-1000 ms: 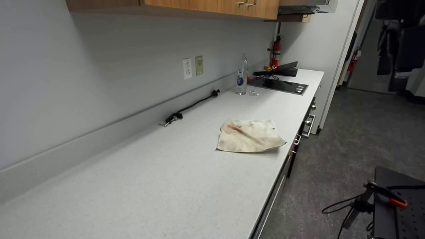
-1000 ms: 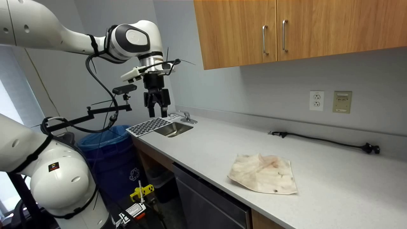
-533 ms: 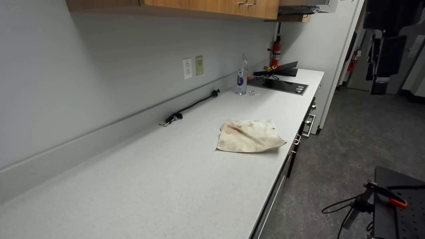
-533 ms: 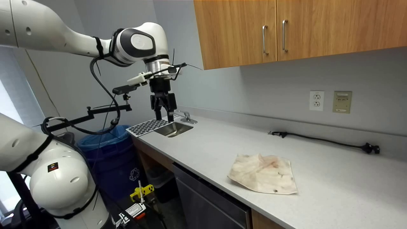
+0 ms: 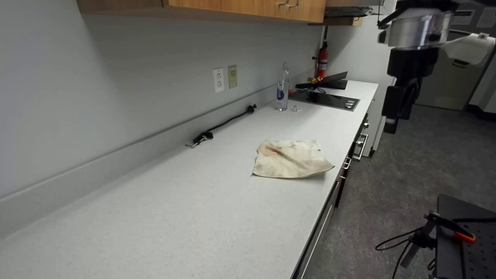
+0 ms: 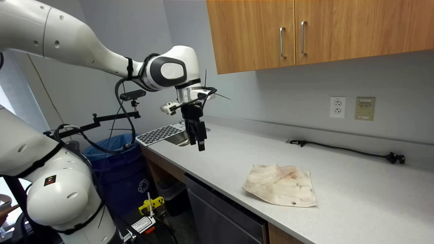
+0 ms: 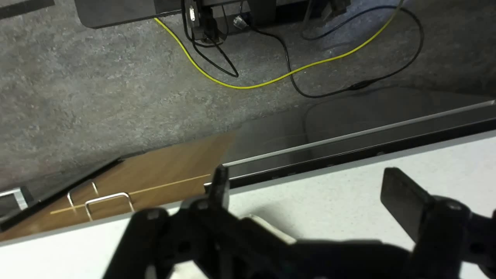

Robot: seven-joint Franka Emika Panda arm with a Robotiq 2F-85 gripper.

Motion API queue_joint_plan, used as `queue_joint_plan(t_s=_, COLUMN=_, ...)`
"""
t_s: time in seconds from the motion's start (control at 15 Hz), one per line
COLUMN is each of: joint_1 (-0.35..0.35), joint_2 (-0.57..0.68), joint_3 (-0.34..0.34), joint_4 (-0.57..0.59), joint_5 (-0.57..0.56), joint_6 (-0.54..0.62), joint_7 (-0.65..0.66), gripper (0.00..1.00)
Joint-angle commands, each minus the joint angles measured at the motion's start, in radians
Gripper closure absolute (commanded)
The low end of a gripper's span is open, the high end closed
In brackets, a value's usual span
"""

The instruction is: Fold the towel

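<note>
A cream, stained towel lies spread and slightly rumpled on the white counter, near its front edge; it shows in both exterior views [image 5: 292, 159] [image 6: 281, 186]. Its edge nearest the counter front lifts a little. My gripper [image 6: 197, 145] hangs in the air above counter height, to the left of the towel and apart from it. It also shows at the right of an exterior view [image 5: 396, 124]. In the wrist view my gripper [image 7: 306, 182] is open, with nothing between the fingers. There a strip of the towel [image 7: 271, 228] shows behind the gripper body, which hides the rest.
A black flexible clamp arm [image 6: 342, 148] lies along the wall. A water bottle [image 5: 282, 91] and a cooktop [image 5: 325, 100] are farther along. A sink [image 6: 178, 138] and a patterned board [image 6: 157, 135] are at the far end. Wooden cabinets [image 6: 252, 34] hang above. The counter's front edge [image 7: 333, 170] drops to the floor.
My arm has moved down and right in an exterior view, closer to the towel, and the gripper has turned. It now stands farther into the other exterior picture. The towel has not moved.
</note>
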Motion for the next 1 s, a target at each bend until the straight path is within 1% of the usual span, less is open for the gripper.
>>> queue_joint_plan(t_s=0.0, joint_1=-0.053, joint_2=0.100, joint_3=0.003, joint_4=-0.011, joint_5=-0.010, joint_6=0.097, joint_7=0.140, gripper=0.00)
queue_joint_plan(t_s=0.07, joint_1=-0.058, joint_2=0.117, joint_3=0.003, joint_4=-0.013, joint_5=-0.008, joint_6=0.117, joint_7=0.166, gripper=0.00)
queue_joint_plan(t_s=0.13, joint_1=-0.042, joint_2=0.082, joint_3=-0.001, joint_4=-0.017, joint_5=-0.006, joint_6=0.079, joint_7=0.108, gripper=0.00)
queue_joint_plan(t_s=0.33, joint_1=-0.049, joint_2=0.122, joint_3=-0.003, joint_4=-0.017, joint_5=-0.007, joint_6=0.105, joint_7=0.148, gripper=0.00)
queue_joint_plan(t_s=0.73, joint_1=-0.050, joint_2=0.123, joint_3=-0.002, joint_4=-0.014, joint_5=-0.006, joint_6=0.105, joint_7=0.154, gripper=0.00)
queue_joint_plan(t_s=0.93, joint_1=-0.059, joint_2=0.185, joint_3=-0.027, joint_4=0.004, joint_5=0.052, joint_6=0.159, joint_7=0.167, gripper=0.00)
